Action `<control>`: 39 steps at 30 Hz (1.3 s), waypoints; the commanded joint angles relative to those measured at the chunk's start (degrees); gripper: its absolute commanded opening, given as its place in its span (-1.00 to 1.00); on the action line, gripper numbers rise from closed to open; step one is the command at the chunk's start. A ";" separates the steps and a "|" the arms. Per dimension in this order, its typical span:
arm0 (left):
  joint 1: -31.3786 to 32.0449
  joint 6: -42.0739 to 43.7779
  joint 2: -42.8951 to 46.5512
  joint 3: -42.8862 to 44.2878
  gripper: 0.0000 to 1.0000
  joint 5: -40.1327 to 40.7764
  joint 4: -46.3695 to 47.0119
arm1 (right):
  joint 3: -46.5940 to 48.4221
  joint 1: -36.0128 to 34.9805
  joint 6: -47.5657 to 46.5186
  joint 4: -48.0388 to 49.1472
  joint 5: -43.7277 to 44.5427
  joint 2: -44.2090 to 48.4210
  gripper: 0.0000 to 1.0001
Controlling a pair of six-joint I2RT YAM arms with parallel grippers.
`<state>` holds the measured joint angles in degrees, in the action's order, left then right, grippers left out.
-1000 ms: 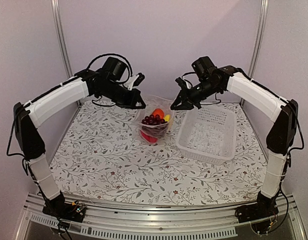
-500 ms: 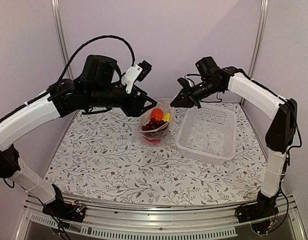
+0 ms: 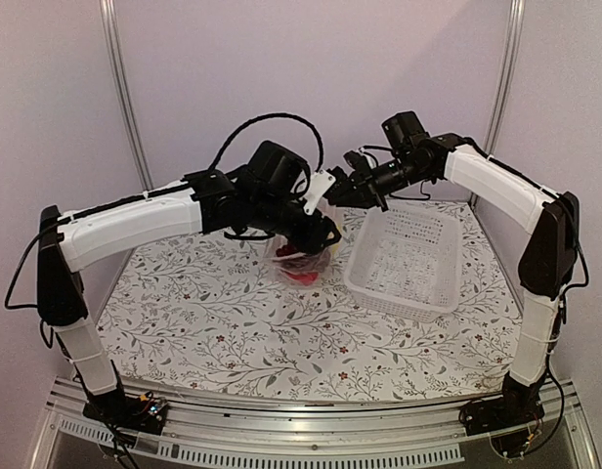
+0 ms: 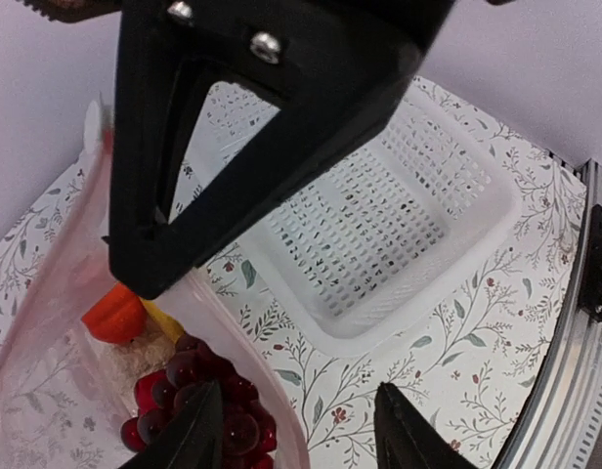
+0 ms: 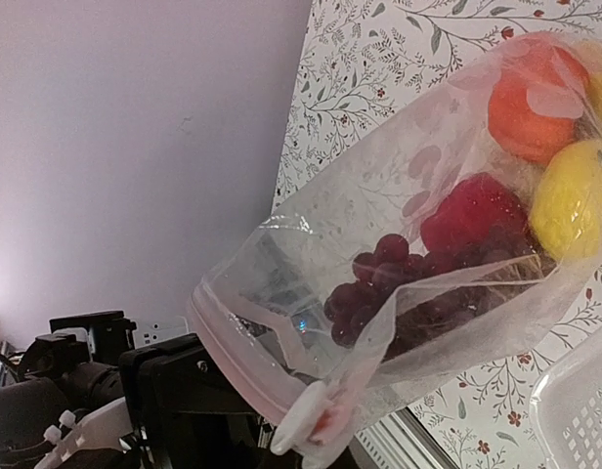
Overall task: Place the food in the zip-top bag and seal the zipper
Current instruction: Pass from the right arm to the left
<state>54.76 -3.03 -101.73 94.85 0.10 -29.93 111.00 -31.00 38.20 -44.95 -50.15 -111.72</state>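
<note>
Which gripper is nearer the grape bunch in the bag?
Left. The left gripper hangs open just above the grape bunch, one fingertip over it. The right gripper is at the zip-top bag's mouth edge, away from the grapes.

My read: robot lab test cell, not home or kitchen. Evidence:
- aluminium frame posts [image 3: 115, 88] at far left and far right
- plain blank wall panels [image 3: 311, 88] boxing in table
- extruded rail [image 3: 281, 415] along near edge, arm bases [image 3: 125, 408] bolted on
- loose cables [image 3: 281, 115] looping over arms

Floral tablecloth [image 3: 233, 342] only homely touch. Toy food [image 5: 521, 98] in zip-top bag [image 5: 399, 186] and white perforated basket [image 3: 408, 259] look like staged props.
</note>
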 commanded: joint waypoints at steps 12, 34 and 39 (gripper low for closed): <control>-0.12 -2.31 -4.69 5.70 -0.41 7.40 -3.90 | -2.82 0.24 2.00 4.58 -1.67 2.02 -0.97; -1.31 -2.27 -5.24 8.92 -1.00 9.19 -6.23 | -3.28 0.44 2.03 6.28 -2.20 3.07 -0.62; -2.94 1.33 -0.56 6.94 -1.00 2.00 -6.89 | -2.61 2.31 -6.37 4.73 -0.09 7.10 0.35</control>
<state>53.76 -5.17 -108.66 102.91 8.23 -36.38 107.48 -30.33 38.87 -39.86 -51.62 -110.56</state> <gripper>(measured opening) 0.010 0.518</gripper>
